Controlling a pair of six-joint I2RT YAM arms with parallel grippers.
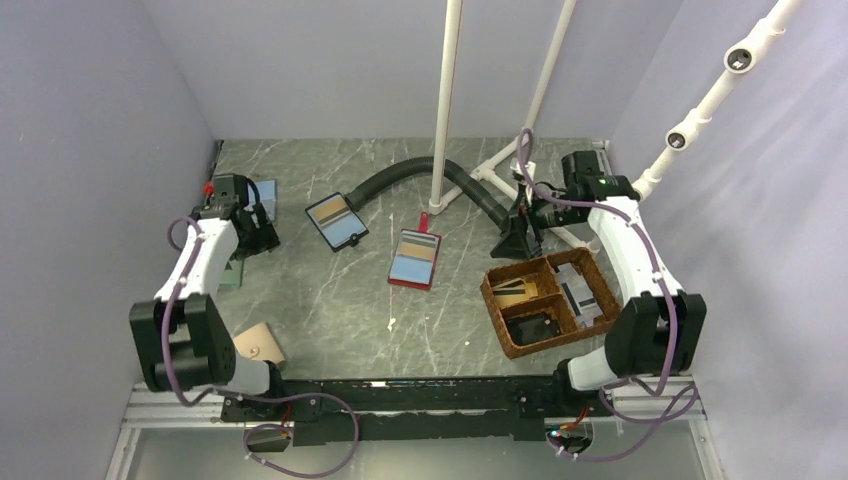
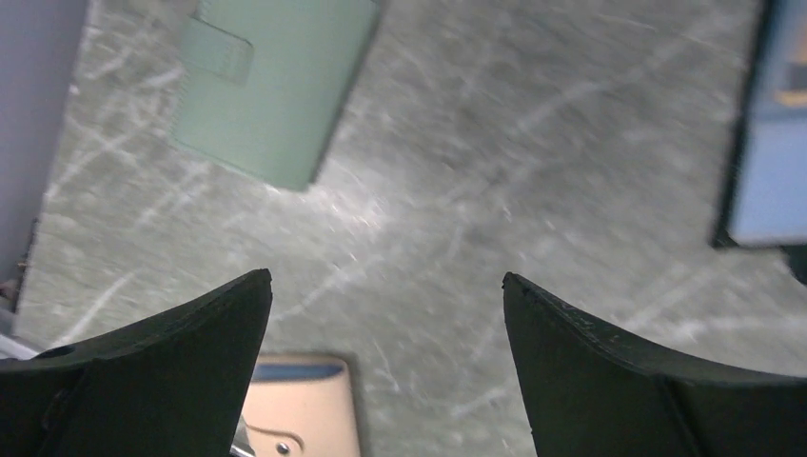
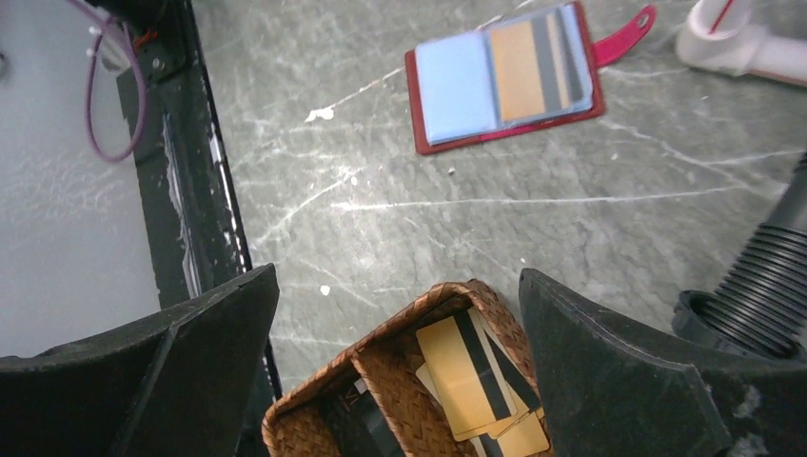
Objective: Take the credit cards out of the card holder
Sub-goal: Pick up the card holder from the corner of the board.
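Left gripper is gaping empty below the upper-left card holder; right gripper is gaping empty over the basket.

Centre of table: red-edged holder, open, tab toward far edge. Black-edged holder open, far-left of it. Woven basket near right edge. Ribbed black hose by far edge. Tan pouch at near-left corner.

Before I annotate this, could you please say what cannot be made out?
Card holder: left wrist view, top edge cuts it; closed cover hides any credit cards. Top view: left arm covers most of it.
Basket: right wrist view, bottom edge and right tool hide much.
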